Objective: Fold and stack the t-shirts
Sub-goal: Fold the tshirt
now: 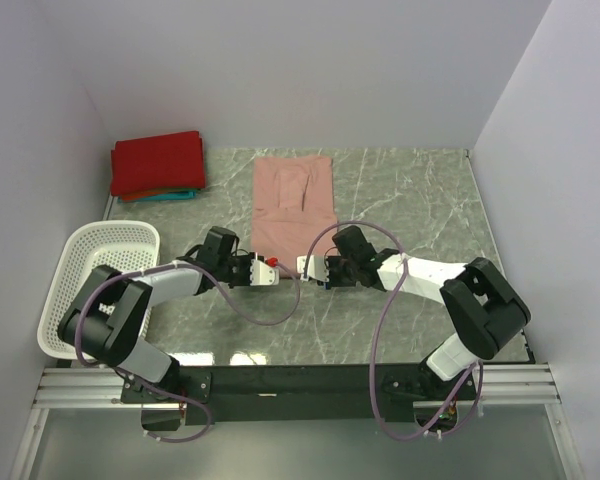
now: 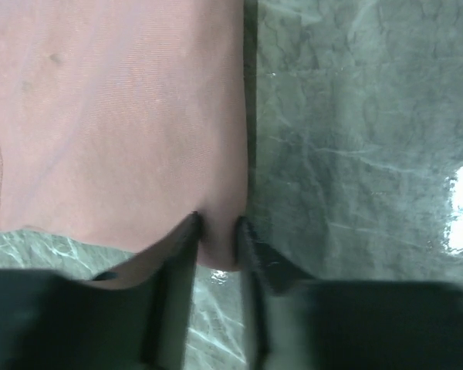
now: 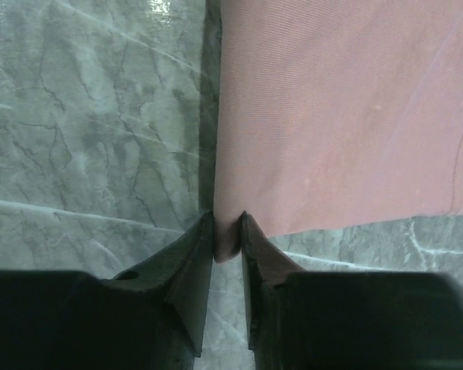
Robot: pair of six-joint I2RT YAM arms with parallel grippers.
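Counter point(image 1: 410, 200): red shirt point(image 1: 158, 163), teal shirt point(image 1: 180, 195) stacked; pink shirt point(image 1: 293, 200) half-folded, left hand point(image 2: 218, 231) and right hand point(image 3: 228, 223) pinching its corners.

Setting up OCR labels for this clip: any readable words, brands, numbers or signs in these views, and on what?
No text can be read in any view.
On the dusty-pink cloth t-shirt: plain fabric, no print showing.
On the folded bright red t-shirt: nothing.
On the white perforated plastic basket: no label seen.
On the grey marble-pattern table: veins only, no markings.

white perforated basket point(image 1: 80, 262), grey marbled table point(image 1: 410, 200)
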